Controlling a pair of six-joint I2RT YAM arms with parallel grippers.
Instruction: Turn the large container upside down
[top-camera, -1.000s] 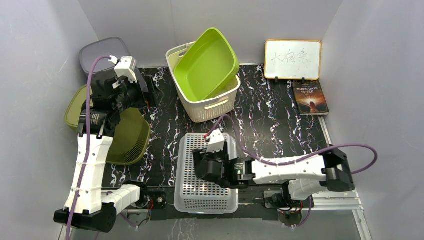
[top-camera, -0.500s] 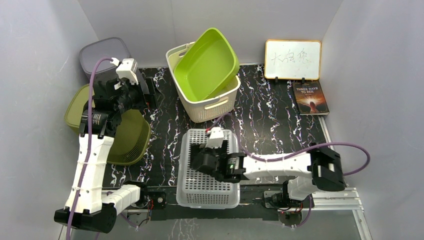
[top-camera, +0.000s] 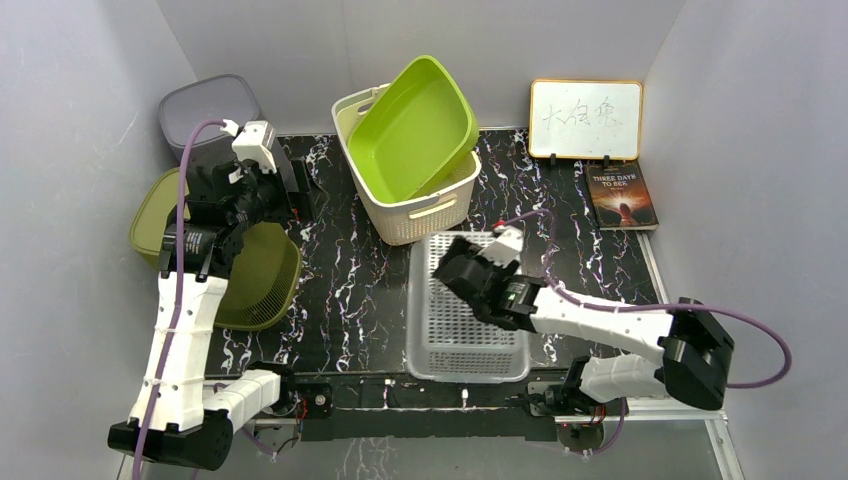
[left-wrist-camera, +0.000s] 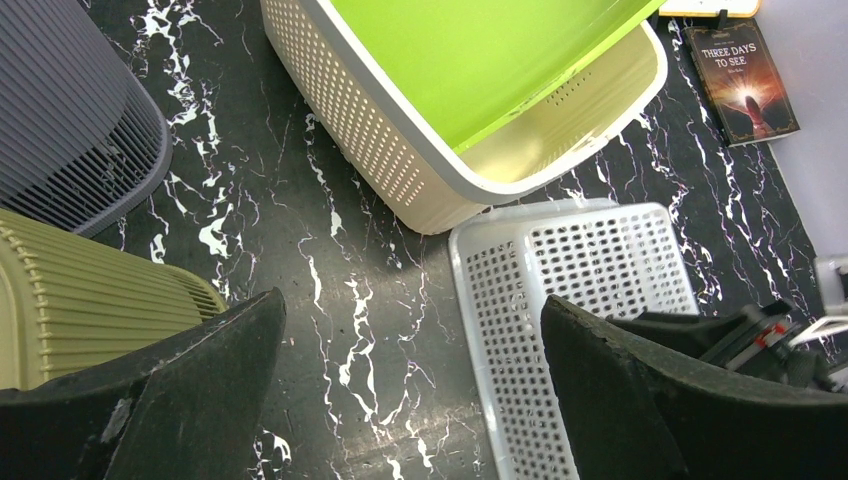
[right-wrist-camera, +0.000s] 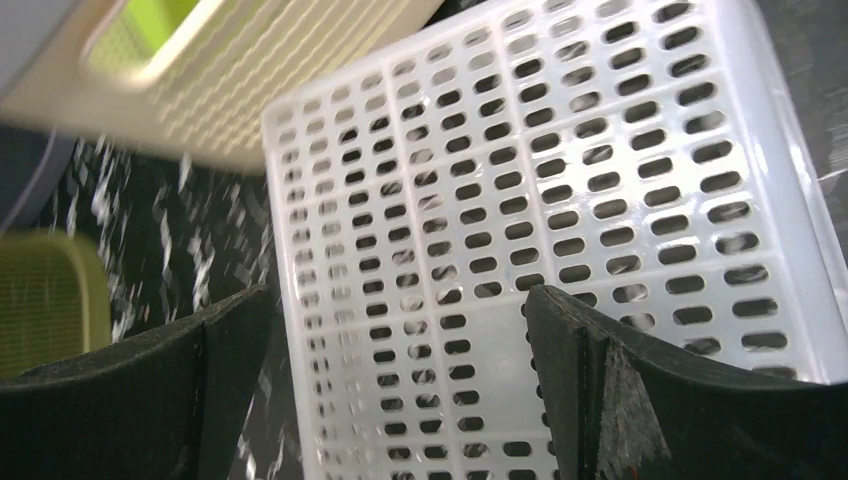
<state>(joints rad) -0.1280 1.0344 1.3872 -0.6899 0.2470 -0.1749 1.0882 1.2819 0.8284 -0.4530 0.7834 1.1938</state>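
The large container, a white perforated basket (top-camera: 452, 340), lies at the front centre-right of the table with its flat holed base facing up. It also shows in the left wrist view (left-wrist-camera: 590, 260) and fills the right wrist view (right-wrist-camera: 560, 180). My right gripper (top-camera: 447, 268) hovers over the basket's far left corner, open (right-wrist-camera: 397, 295), holding nothing. My left gripper (top-camera: 295, 185) hangs high over the back left of the table, open (left-wrist-camera: 412, 300) and empty.
A cream basket (top-camera: 430, 215) holding a tilted lime green tub (top-camera: 410, 130) stands just behind the white basket. An olive basket (top-camera: 260, 270) and a grey basket (top-camera: 200, 100) sit at the left. A whiteboard (top-camera: 585, 118) and a book (top-camera: 621, 196) are at the back right.
The white basket has shifted right and away from the front edge. My right gripper swung right and back with it, and its jaws widened. The left arm barely moved.
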